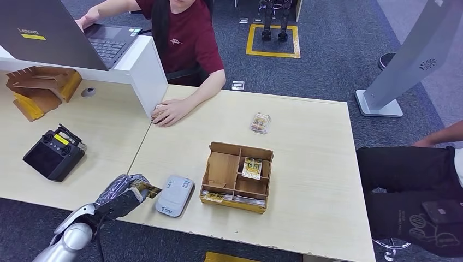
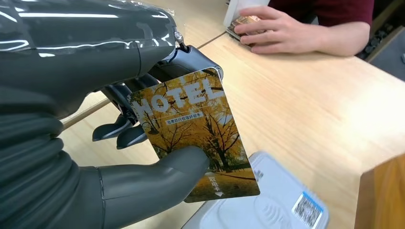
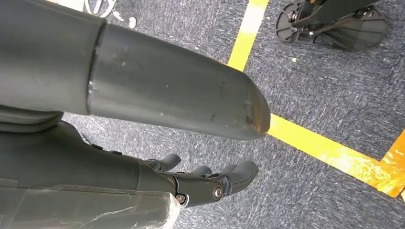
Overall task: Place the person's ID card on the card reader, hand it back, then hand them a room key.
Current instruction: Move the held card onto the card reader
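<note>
left hand (image 2: 143, 157) pinches one HOTEL card (image 2: 196, 138), just beside the card reader (image 1: 174, 195) at the surface's (image 1: 311, 180) near edge | right hand (image 3: 205, 183) holds nothing, fingers loosely apart | one wooden organiser (image 1: 236, 177) beyond reader, several cards (image 1: 251, 168) inside | another card (image 1: 261, 122) farther off | person's hand (image 1: 170, 112) rests well beyond

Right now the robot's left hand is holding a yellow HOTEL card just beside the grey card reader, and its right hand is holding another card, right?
Not quite. The left hand does hold the HOTEL card by the card reader, but the right hand holds nothing: the right wrist view shows it hanging over the carpet floor.
</note>
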You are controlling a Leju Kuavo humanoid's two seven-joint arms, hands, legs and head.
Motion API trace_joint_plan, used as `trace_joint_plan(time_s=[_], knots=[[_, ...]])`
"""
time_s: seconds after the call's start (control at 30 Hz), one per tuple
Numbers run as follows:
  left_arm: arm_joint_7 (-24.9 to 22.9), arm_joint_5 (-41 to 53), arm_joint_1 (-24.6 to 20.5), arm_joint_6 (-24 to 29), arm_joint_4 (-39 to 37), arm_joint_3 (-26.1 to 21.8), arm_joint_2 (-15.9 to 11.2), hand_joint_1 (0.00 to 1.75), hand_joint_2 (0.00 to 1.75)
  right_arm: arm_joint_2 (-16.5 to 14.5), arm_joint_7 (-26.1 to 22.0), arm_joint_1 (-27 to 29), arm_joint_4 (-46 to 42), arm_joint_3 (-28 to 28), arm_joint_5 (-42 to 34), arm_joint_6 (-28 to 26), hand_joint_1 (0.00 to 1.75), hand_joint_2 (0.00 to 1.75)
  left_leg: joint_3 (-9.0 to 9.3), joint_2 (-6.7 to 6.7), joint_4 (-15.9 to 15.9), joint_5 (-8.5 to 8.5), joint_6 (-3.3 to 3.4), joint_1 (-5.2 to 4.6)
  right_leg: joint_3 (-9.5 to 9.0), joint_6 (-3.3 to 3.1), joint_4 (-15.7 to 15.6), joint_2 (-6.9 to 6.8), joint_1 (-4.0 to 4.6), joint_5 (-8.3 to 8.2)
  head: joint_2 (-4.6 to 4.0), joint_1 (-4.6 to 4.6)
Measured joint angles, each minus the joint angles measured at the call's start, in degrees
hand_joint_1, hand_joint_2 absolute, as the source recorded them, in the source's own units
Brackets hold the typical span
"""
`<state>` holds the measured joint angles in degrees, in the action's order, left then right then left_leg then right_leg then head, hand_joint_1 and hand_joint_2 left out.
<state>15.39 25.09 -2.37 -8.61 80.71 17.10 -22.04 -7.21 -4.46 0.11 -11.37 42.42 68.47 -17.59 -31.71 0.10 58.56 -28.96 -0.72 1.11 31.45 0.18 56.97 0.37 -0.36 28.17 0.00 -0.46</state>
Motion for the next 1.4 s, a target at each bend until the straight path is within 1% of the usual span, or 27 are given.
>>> trace_joint_plan(time_s=[0.1, 0.2, 0.37, 0.57, 0.63, 0.83, 1.07, 1.27, 1.4], knots=[[0.2, 0.6, 1.5, -0.4, 2.2, 1.2, -1.5, 1.75, 1.75, 0.0, 0.0, 0.0, 0.0, 0.4, 0.3, -0.1, 0.00, 0.00, -0.01, -0.01, 0.0, 0.00, 0.00, 0.00, 0.01, 0.00, 0.0, -0.01, 0.00, 0.01, 0.00, 0.00], [0.2, 2.0, 2.4, -0.1, 4.0, 2.4, -2.2, 1.75, 1.75, 0.0, 0.0, 0.0, 0.0, 0.9, 0.6, -0.2, 0.00, 0.00, -0.02, -0.03, 0.0, 0.00, 0.00, 0.00, 0.00, 0.00, 0.0, -0.03, 0.00, 0.01, 0.00, 0.01], [-0.6, 4.3, 2.5, 0.8, 5.0, 4.2, -2.4, 1.75, 1.75, -0.2, 0.0, 0.0, 0.0, 1.3, 1.0, -0.4, 0.00, 0.00, -0.01, -0.03, 0.0, 0.00, 0.00, 0.00, -0.01, 0.00, 0.0, -0.03, 0.00, 0.00, 0.00, 0.00], [-0.8, 4.2, 2.6, 1.8, 5.1, 5.0, -2.0, 1.75, 1.75, -0.3, 0.1, 0.0, 0.0, 1.4, 1.1, -0.5, 0.00, 0.00, 0.00, -0.03, 0.0, 0.00, 0.00, 0.00, 0.00, 0.00, 0.0, -0.03, 0.00, 0.00, 0.00, 0.01], [-0.9, 4.0, 2.4, 2.3, 5.0, 5.1, -1.3, 1.75, 1.75, -0.3, 0.1, -0.1, 0.0, 1.4, 1.3, -0.5, 0.00, 0.00, -0.01, -0.03, 0.0, 0.00, 0.00, 0.00, 0.00, 0.00, 0.0, -0.03, 0.00, 0.00, 0.00, 0.00], [-2.4, 6.2, 0.1, 4.2, 4.3, 6.4, 2.5, 1.75, 1.75, -0.7, 0.1, -0.1, 0.0, 2.2, 2.0, -0.5, 0.00, 0.00, -0.01, -0.06, 0.0, 0.00, 0.00, -0.02, -0.02, 0.01, 0.0, -0.07, -0.01, -0.01, 0.00, 0.01], [-3.0, 7.6, -1.2, 5.4, 3.0, 7.6, 4.8, 1.75, 1.75, -0.8, 0.0, -0.1, 0.0, 2.7, 2.1, -0.6, 0.00, 0.00, 0.00, -0.06, 0.0, 0.00, 0.00, -0.01, 0.00, 0.01, 0.0, -0.06, -0.01, -0.02, 0.00, 0.00], [-5.1, 11.8, -3.3, 8.5, 0.2, 9.1, 8.1, 1.75, 1.75, -1.0, 0.1, -0.2, 0.0, 2.8, 2.8, -0.6, 0.00, 0.00, -0.01, -0.06, 0.0, 0.00, 0.00, -0.01, 0.00, 0.01, 0.0, -0.07, -0.01, -0.01, 0.00, 0.01], [-6.4, 14.0, -4.4, 10.0, -1.9, 9.6, 9.8, 1.75, 1.75, -1.1, 0.2, -0.2, 0.0, 2.9, 3.2, -0.6, 0.00, 0.00, -0.01, -0.06, 0.0, 0.00, 0.00, -0.02, 0.00, 0.01, 0.0, -0.06, -0.01, -0.02, 0.00, 0.01]])
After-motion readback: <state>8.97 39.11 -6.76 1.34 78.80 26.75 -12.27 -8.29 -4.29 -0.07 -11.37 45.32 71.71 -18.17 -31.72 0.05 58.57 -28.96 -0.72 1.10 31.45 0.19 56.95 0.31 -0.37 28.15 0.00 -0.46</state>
